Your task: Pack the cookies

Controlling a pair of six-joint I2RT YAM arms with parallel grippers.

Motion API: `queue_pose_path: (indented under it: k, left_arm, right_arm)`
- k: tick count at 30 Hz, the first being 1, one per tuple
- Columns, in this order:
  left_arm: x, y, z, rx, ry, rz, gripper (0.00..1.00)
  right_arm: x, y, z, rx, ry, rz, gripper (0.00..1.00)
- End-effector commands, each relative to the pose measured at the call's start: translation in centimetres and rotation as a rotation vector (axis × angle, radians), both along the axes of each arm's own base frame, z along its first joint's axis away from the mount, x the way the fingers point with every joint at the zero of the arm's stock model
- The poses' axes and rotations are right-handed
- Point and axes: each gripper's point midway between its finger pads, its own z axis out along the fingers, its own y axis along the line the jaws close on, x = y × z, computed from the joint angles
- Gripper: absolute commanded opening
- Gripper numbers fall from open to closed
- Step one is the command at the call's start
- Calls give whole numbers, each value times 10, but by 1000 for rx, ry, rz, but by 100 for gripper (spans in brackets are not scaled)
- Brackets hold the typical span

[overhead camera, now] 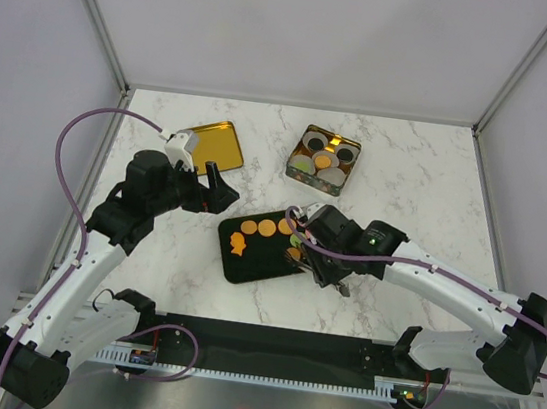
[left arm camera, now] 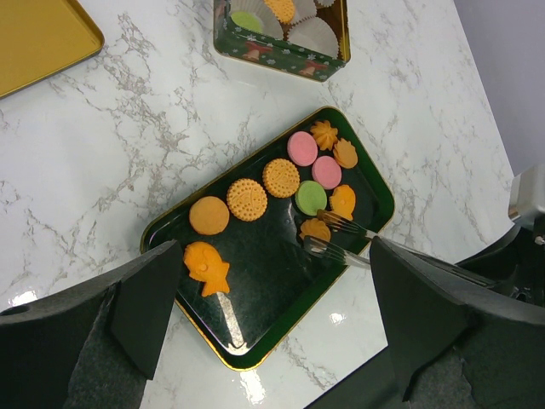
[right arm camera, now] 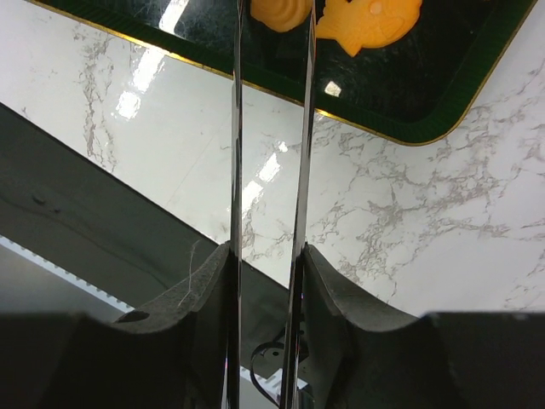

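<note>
The cookies, orange, pink and green, lie on a black gold-rimmed tray; an orange fish cookie lies apart at its left end. My right gripper is shut on a pair of metal tongs. The tong tips stand apart on either side of a small orange cookie at the tray's right end; whether they pinch it I cannot tell. My left gripper hovers open and empty by the tray's far left corner. A green tin with paper liners holds a few cookies.
A gold lid lies at the back left, beside the left wrist. The tin stands just beyond the tray. The black base rail runs along the table's near edge.
</note>
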Motion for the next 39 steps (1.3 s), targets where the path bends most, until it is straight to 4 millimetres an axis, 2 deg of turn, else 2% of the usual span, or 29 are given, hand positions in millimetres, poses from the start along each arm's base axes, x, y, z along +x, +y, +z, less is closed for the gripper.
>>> queue_pose_path:
  k: [1, 8, 14, 16, 20, 21, 23, 31, 35, 39]
  left_arm:
    - [3, -3, 20, -12, -60, -17, 99]
    - [2, -3, 20, -12, -58, -19, 99]
    - [2, -3, 20, -12, -59, -19, 99]
    - [2, -3, 21, -13, -61, -19, 99]
    - [2, -3, 22, -13, -66, -18, 99]
    - [2, -3, 21, -12, -63, -18, 99]
    - [2, -3, 23, -13, -68, -18, 99]
    - [1, -3, 23, -15, -68, -17, 99]
    - [1, -3, 24, -16, -68, -20, 99]
    - [1, -3, 23, -17, -67, -19, 99]
  right_arm:
    - [16, 7, 32, 51, -99, -29, 36]
    - [32, 10, 58, 76, -178, -69, 36]
    - [67, 9, 75, 67, -274, -149, 36]
    - [79, 12, 74, 90, -270, -171, 36]
    - [76, 15, 64, 82, -240, -157, 36]
    - [75, 12, 63, 80, -242, -162, 30]
    - [74, 9, 62, 75, -246, -163, 28]
    - [81, -1, 69, 69, -270, -188, 31]
    - [101, -11, 82, 69, -308, -229, 32]
    - [143, -32, 89, 41, -370, -345, 33]
